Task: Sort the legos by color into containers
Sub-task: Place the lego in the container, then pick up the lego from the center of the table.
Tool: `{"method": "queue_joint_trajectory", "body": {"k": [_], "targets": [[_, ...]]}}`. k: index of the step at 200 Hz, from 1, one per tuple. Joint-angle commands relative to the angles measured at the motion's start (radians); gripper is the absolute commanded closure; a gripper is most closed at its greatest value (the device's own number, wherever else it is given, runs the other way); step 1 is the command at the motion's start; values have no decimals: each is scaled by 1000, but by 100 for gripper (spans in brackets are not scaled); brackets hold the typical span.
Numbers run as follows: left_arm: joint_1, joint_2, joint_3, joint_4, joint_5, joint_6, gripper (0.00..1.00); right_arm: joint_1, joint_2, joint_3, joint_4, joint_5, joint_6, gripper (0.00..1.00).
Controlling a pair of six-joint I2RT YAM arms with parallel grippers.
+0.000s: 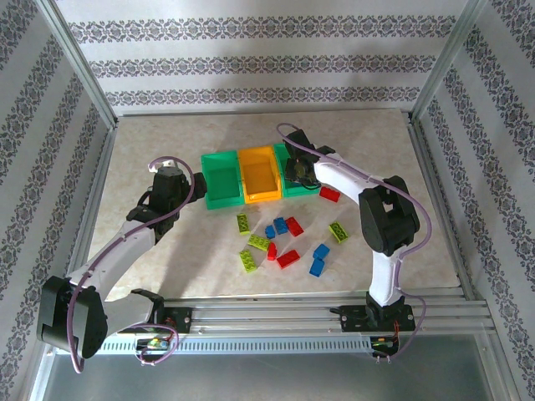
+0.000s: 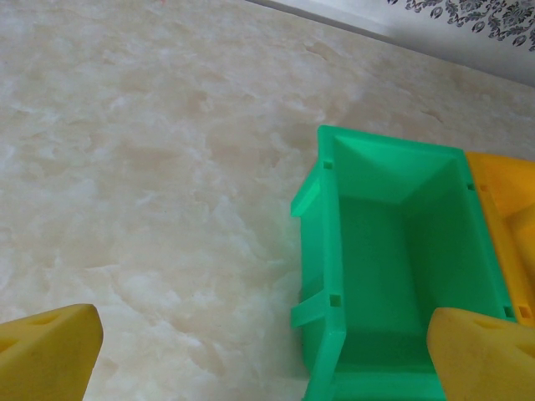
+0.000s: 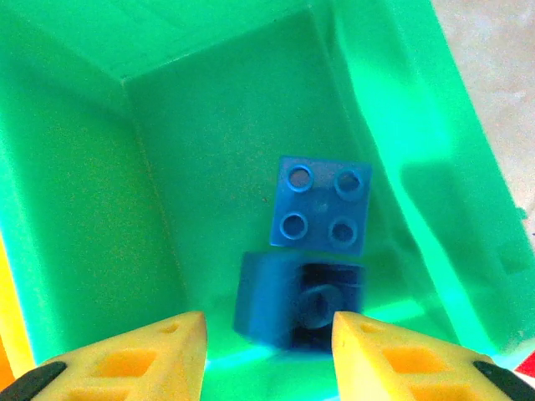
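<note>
Three joined containers sit mid-table: a left green bin, an orange bin and a right green bin. My right gripper hovers over the right green bin, jaws apart. Inside that bin a blue lego lies studs up. A second blue lego shows blurred just beyond my fingertips, free of them. My left gripper stands wide open and empty at the left green bin's left wall. Red, blue and yellow-green legos are scattered in front of the bins.
A lone red brick lies just right of the right green bin, under my right arm. Another yellow-green brick lies farther right. Bare marble table stretches left of and behind the bins. Patterned walls and metal frame posts close in the table.
</note>
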Motion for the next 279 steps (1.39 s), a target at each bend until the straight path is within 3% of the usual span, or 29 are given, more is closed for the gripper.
{"method": "queue_joint_trajectory", "body": {"k": [1,96,139,190,244,279], "targets": [[8,-28,22,-19,-19,4,0,-11,-25,10,-4,-3,-4,55],[-9,-30,39,-23,32,51,0,2,-125,-21,4,8,-11,53],[-71,-43,49,-62,21,29,0,12,-189,-62,5,29,-11,51],[-209,-10,49,-114,-14,-47,0,20,-292,-160,10,85,6,44],[-364,89,50,-151,-13,-113,6,17,-455,-337,10,165,53,30],[-457,212,76,-137,8,-141,8,13,-570,-449,10,234,92,2]]}}
